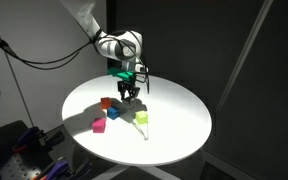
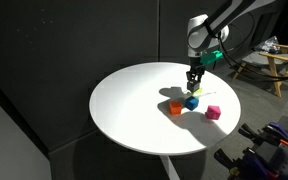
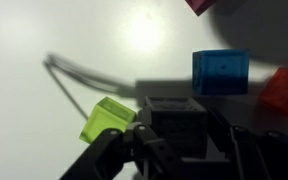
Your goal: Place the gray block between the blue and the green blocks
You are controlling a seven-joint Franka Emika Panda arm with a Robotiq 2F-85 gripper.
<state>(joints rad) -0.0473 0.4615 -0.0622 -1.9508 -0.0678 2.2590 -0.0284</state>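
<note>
In the wrist view, my gripper (image 3: 174, 150) has its fingers on both sides of the dark gray block (image 3: 174, 118) and is shut on it. The green block (image 3: 109, 119) lies just left of the gray block. The blue block (image 3: 221, 72) lies beyond it to the right. In both exterior views the gripper (image 1: 131, 97) (image 2: 194, 86) hangs low over the round white table, between the green block (image 1: 141, 118) (image 2: 201, 92) and the blue block (image 1: 115, 113) (image 2: 191, 102). There the fingers mostly hide the gray block.
An orange block (image 1: 107, 103) (image 2: 175, 107) (image 3: 284, 95) sits beside the blue one. A magenta block (image 1: 99, 125) (image 2: 213, 113) lies nearer the edge of the table (image 1: 174, 100). A thin wire (image 3: 69, 85) lies beside the green block. Dark curtains surround the table.
</note>
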